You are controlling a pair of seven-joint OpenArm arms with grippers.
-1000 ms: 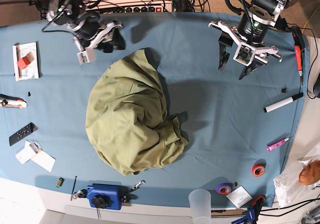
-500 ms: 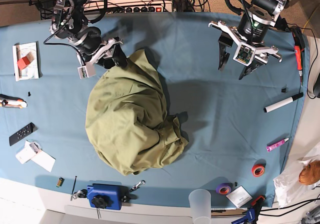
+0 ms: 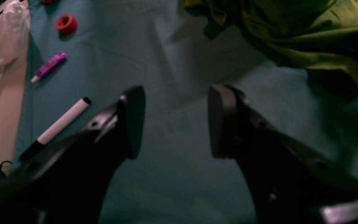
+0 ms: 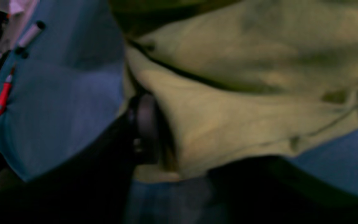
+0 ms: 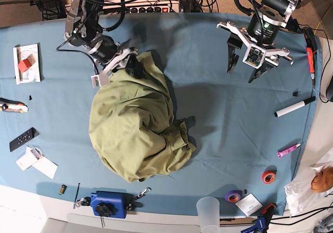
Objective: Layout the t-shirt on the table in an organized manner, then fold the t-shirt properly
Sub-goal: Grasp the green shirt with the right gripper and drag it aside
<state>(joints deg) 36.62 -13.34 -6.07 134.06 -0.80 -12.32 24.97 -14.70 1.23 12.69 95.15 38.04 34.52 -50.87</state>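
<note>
The olive-green t-shirt [image 5: 135, 124] lies in a crumpled heap on the left-middle of the blue table [image 5: 234, 118]. My right gripper [image 5: 129, 64] is at the heap's top edge. In the right wrist view one black finger [image 4: 144, 130] presses against a fold of the t-shirt [image 4: 244, 93]. Cloth fills the gap of the right gripper [image 4: 182, 149] and hides the other finger. My left gripper [image 5: 242, 76] hangs open over bare table at the far right, apart from the shirt. In the left wrist view the left gripper [image 3: 176, 121] holds nothing, and the t-shirt [image 3: 306, 37] is at the top right.
A marker [image 5: 294, 107], purple tube [image 5: 288, 150], red tape roll [image 5: 268, 177] and red pen [image 5: 310, 59] lie along the right side. At the front edge stand a plastic cup [image 5: 208, 212] and a blue device [image 5: 108, 204]. A remote [image 5: 22, 139] and white tray [image 5: 27, 63] are on the left.
My right arm has moved right and down, from beside the heap onto the t-shirt's top edge, with its fingers now in the cloth. The left arm has not moved.
</note>
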